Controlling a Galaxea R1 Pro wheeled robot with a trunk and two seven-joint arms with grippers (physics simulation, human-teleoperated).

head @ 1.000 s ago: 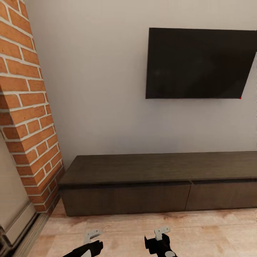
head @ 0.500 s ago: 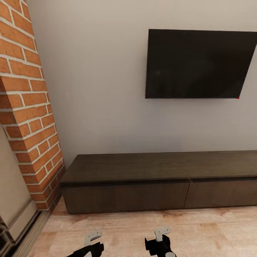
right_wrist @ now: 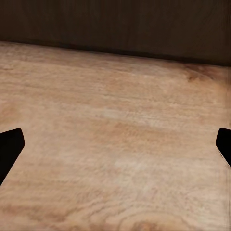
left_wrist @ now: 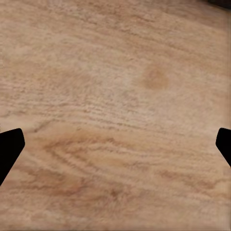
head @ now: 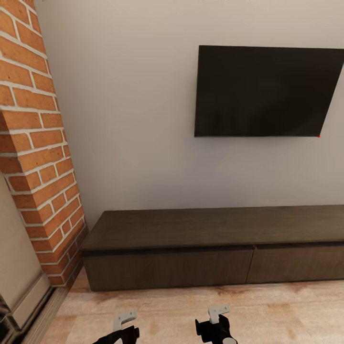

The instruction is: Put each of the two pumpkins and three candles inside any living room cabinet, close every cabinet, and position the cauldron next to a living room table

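Head view showed the cabinet (head: 215, 248), long, low and dark brown, against the grey wall (head: 134, 119), its drawer fronts flush and shut. A black TV (head: 265, 91) hung above at 1 o'clock; the brick chimney (head: 36, 143) rose at 9 o'clock. Over the plank floor (head: 267, 310), at 6 o'clock, the left gripper (head: 125, 321) and right gripper (head: 218, 314) each held their fingers wide apart, empty.

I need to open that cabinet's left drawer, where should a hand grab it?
The left drawer front has no handle. Best guess: hook fingertips into the dark gap along its top edge, under the cabinet top, coming from the front and pulling outward.
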